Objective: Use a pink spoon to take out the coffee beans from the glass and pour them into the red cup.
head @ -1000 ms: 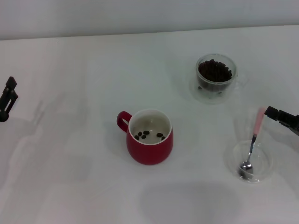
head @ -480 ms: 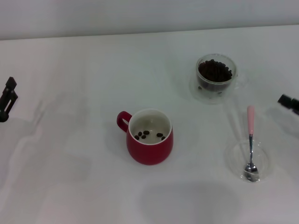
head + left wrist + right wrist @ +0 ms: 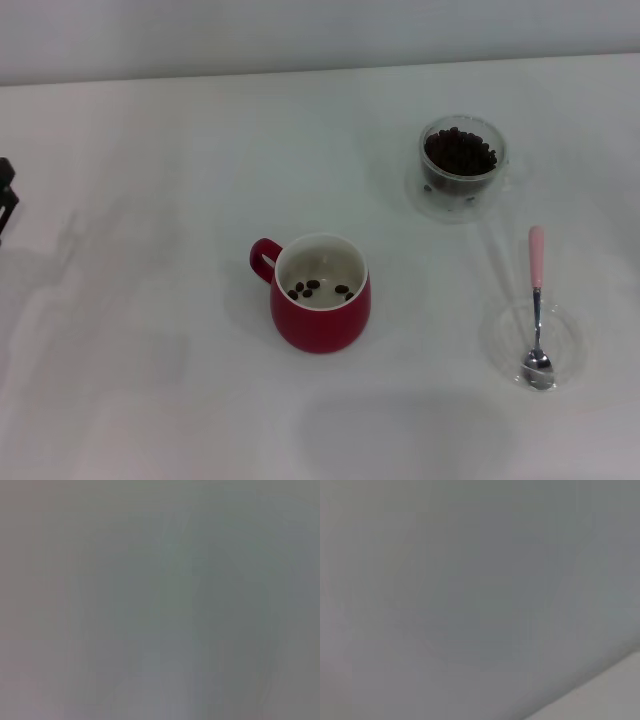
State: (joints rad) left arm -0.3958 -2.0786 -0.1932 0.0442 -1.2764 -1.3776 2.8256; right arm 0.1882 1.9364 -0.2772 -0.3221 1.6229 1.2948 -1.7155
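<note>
The pink spoon [image 3: 537, 297] lies near the table's [image 3: 160, 330] right edge, bowl in a clear dish [image 3: 538, 346]; the left tool [image 3: 5, 195] at the left edge, grip state unclear; right tool unseen.

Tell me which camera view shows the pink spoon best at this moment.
The head view. There the pink spoon is seen whole, its bowl resting in the clear dish and its pink handle pointing toward the glass. The left wrist and right wrist views show only a featureless grey surface, with no spoon in them.

Spoon [image 3: 536, 300] right of cup [image 3: 320, 295]
</note>
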